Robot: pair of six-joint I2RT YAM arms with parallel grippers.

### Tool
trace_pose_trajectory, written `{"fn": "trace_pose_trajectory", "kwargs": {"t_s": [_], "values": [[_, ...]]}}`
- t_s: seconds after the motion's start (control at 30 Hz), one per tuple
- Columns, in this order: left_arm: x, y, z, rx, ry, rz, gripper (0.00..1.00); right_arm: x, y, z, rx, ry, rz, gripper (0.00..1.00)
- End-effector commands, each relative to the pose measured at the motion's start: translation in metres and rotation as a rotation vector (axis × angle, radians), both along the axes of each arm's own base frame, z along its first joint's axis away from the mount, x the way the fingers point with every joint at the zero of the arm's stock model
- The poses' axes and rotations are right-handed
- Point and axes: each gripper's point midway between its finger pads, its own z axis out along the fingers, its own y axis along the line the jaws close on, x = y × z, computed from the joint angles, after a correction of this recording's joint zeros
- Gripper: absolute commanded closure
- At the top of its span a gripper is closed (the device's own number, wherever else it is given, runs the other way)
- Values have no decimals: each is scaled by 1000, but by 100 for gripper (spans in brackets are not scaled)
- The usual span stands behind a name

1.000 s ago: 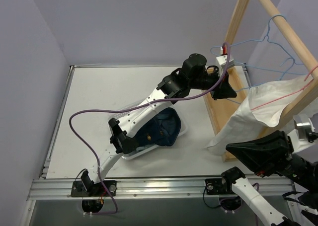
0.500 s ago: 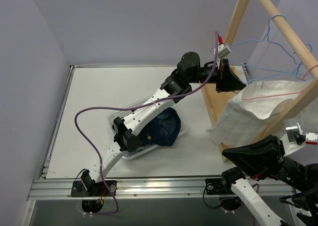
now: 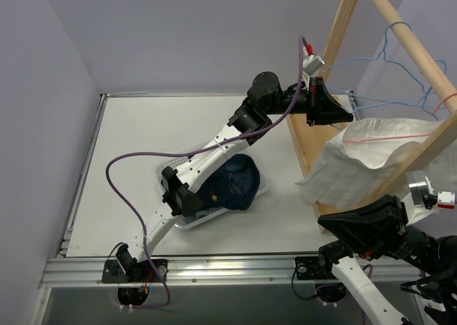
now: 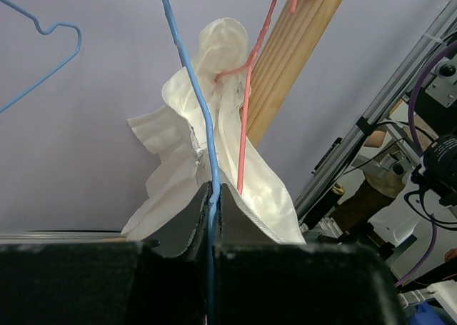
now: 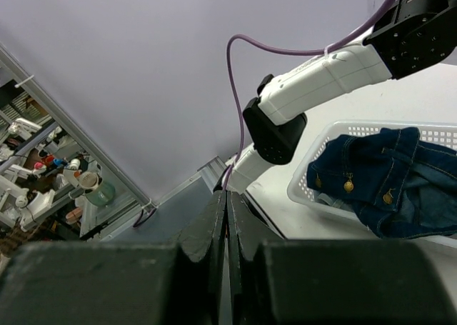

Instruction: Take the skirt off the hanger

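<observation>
Left wrist view: left gripper [image 4: 212,189] clenched on the blue hanger [image 4: 183,56]; white skirt [image 4: 265,191] bunched just behind it, up on the wooden rack [image 4: 300,46].

From where I stand, the skirt looks threaded on the pink hanger [image 4: 247,96], not the blue one being pinched; a pull on the blue wire could drag an empty hanger, snag the two wires together, or tug the rack; the right gripper [image 5: 226,196] is closed on nothing, well apart, so nothing steadies the cloth; hard to tell whether the blue wire touches the fabric or how the skirt is fastened; the top view crops the rack's right end and the right arm.
</observation>
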Motion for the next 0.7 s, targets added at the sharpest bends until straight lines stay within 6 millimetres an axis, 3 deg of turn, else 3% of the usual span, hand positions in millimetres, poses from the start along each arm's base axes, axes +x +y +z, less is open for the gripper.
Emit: {"fn": "trace_pose_trajectory", "kwargs": {"t_s": [0.0,0.67], "values": [[-6,33,75,-244,-88,46,98,-4,0,9,9,-46,3,100],[26,45,104,-402,105,140,98,9,3,-3,-13,1,-11,100]]}}
